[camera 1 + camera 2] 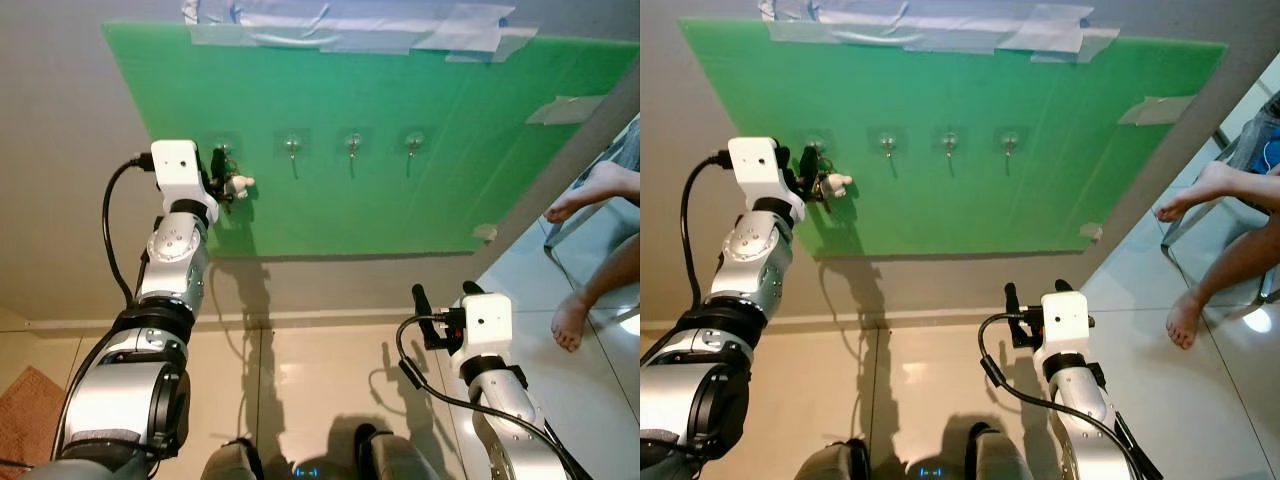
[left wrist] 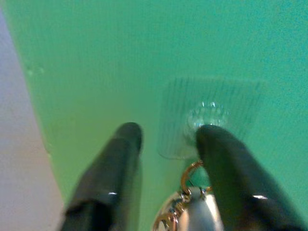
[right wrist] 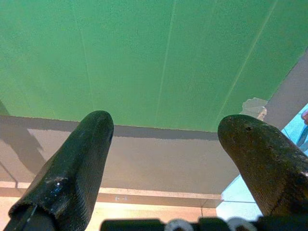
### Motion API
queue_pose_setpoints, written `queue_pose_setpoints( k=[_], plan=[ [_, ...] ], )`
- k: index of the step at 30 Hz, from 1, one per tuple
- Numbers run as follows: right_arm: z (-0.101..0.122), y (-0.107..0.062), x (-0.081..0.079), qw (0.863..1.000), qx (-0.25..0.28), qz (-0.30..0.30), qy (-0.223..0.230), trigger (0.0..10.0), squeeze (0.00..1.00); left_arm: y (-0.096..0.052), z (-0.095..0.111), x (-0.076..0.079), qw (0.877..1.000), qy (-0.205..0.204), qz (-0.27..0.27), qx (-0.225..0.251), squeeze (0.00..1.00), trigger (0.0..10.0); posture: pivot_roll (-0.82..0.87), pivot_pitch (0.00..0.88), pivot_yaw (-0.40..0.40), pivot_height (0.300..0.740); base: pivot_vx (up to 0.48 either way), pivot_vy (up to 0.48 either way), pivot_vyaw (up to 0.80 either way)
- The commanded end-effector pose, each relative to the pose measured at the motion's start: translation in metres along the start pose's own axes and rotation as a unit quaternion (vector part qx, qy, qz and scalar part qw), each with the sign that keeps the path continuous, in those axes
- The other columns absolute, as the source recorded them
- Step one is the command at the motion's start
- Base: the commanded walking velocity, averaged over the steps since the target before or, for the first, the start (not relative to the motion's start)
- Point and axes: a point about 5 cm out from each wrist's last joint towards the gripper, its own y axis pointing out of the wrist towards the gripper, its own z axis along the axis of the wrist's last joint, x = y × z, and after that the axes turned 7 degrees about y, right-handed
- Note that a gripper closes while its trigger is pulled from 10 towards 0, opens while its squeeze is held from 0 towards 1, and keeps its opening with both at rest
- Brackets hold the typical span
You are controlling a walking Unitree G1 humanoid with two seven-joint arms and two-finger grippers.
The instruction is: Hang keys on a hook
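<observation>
Brown woven mat [image 1: 30, 410] at far left on glossy beige tiled floor [image 1: 300, 380]. Left hand [image 1: 222, 172] raised against green corrugated plastic board [image 1: 400, 160] taped to grey wall [image 1: 60, 150], at leftmost clear adhesive hook [image 2: 208, 114]; fingers [image 2: 226, 168] slightly spread, gold-ring keys with white charm [image 1: 238, 184] between them, ring just under hook. Three more clear hooks [image 1: 352, 146] in row to right on board. Right hand [image 1: 440, 310] low, away from wall, fingers [image 3: 72, 178] spread wide, holding nothing. Person's bare feet [image 1: 570, 322] at far right.
</observation>
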Motion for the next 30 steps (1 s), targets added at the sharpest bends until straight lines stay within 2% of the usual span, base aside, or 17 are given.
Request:
queue_pose_setpoints(
  k=[1, 10, 16, 18, 22, 25, 29, 30],
  plan=[
    [-0.002, 0.001, 0.001, 1.0, -0.003, 0.0, -0.001, 10.0, 0.0, -0.004, -0.002, -0.003, 1.0, 0.014, -0.003, 0.005, 1.0, 10.0, -0.19, 0.169, 0.005, 0.74, 0.0, 0.0, 0.0],
    [-0.001, 0.008, -0.001, 1.0, -0.004, 0.011, -0.003, 10.0, 0.0, -0.022, -0.024, -0.014, 0.999, 0.003, 0.026, -0.033, 1.0, 10.0, -0.16, 0.159, -0.008, 0.74, 0.0, 0.0, 0.0],
    [0.0, 0.014, -0.001, 1.0, -0.003, 0.021, -0.005, 10.0, 0.0, -0.038, -0.033, -0.016, 0.999, 0.012, 0.032, -0.033, 1.0, 10.0, -0.14, 0.152, -0.017, 0.74, 0.0, 0.0, 0.0],
    [0.0, 0.016, -0.001, 1.0, -0.002, 0.022, -0.006, 10.0, 0.0, -0.042, -0.033, -0.015, 0.999, 0.018, 0.025, -0.029, 1.0, 10.0, -0.13, 0.15, -0.019, 0.74, 0.0, 0.0, 0.0],
    [0.005, 0.02, 0.001, 1.0, 0.004, 0.016, -0.009, 10.0, 0.0, -0.062, -0.028, 0.001, 0.998, 0.045, -0.047, -0.003, 1.0, 10.0, -0.12, 0.148, -0.017, 0.74, 0.0, 0.0, 0.0],
    [0.007, 0.023, 0.003, 1.0, 0.008, 0.002, -0.004, 10.0, 0.0, -0.078, -0.032, 0.009, 0.996, 0.032, -0.086, -0.016, 1.0, 10.0, -0.11, 0.144, -0.009, 0.74, 0.0, 0.0, 0.0],
    [0.007, 0.025, 0.004, 1.0, 0.008, -0.001, -0.003, 10.0, 0.0, -0.086, -0.035, 0.013, 0.994, 0.016, -0.101, -0.026, 1.0, 10.0, -0.1, 0.138, -0.006, 0.74, 0.0, 0.0, 0.0],
    [0.007, 0.025, 0.004, 1.0, 0.008, -0.003, 0.0, 10.0, 0.0, -0.089, -0.036, 0.016, 0.994, 0.01, -0.108, -0.028, 0.93, 10.0, -0.1, 0.138, -0.006, 0.74, 0.0, 0.0, 0.0]
  ],
)
